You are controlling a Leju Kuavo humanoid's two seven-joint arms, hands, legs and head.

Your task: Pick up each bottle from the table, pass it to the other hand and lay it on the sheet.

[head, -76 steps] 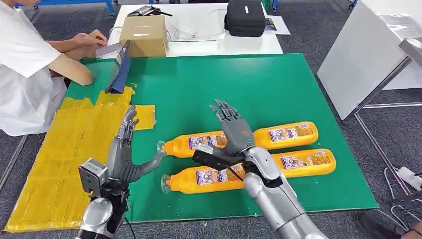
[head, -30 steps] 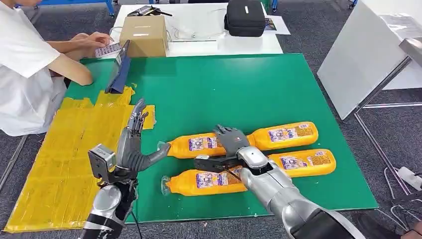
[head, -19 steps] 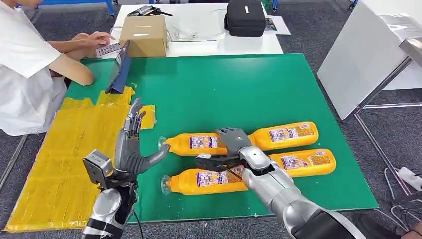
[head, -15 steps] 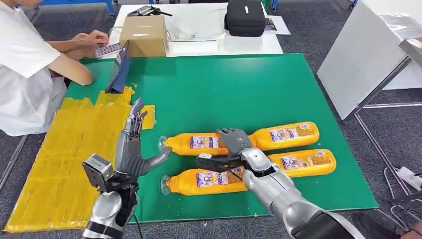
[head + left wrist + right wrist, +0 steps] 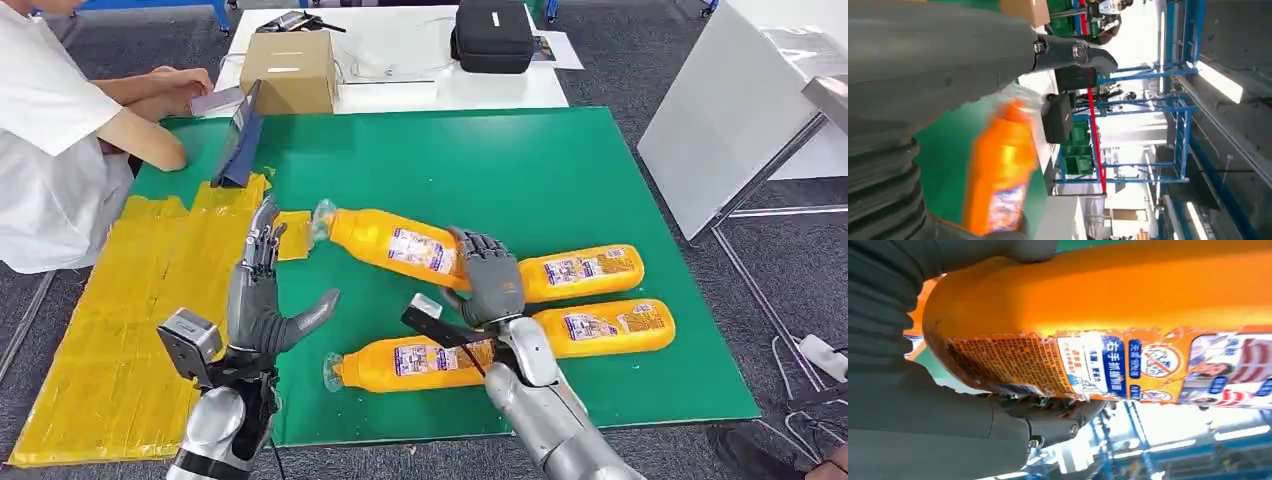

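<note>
**Right hand holds one orange bottle above the green table, left hand waits with fingers spread**

At the far left a person (image 5: 50,130) in a white shirt sits by the table corner, arms resting on its edge near a dark tablet (image 5: 240,135) propped upright. The yellow sheet (image 5: 130,310) covers the left part of the green table (image 5: 480,170), with one small flap reaching out onto the green.

The left hand (image 5: 262,300) stands over the border between sheet and table, palm turned toward the middle, fingers pointing away from the robot and apart, thumb stretched out to the side; it holds nothing. In the left wrist view a blurred orange bottle shows just beyond that thumb.

Just to the right, the held bottle (image 5: 390,240) hangs tilted above the table, its clear cap near the sheet's flap and its base gripped by the right hand (image 5: 490,280), whose fingers wrap the body. The right wrist view shows the thumb and fingers pressed around the labelled base.

Three more bottles lie on the green: one nearest the robot (image 5: 410,360), cap pointing left, one behind the right hand (image 5: 590,270), and one to the right of the wrist (image 5: 610,328).

Beyond the green table, a cardboard box (image 5: 288,70) and a black case (image 5: 492,35) rest on a white table (image 5: 400,95).
</note>
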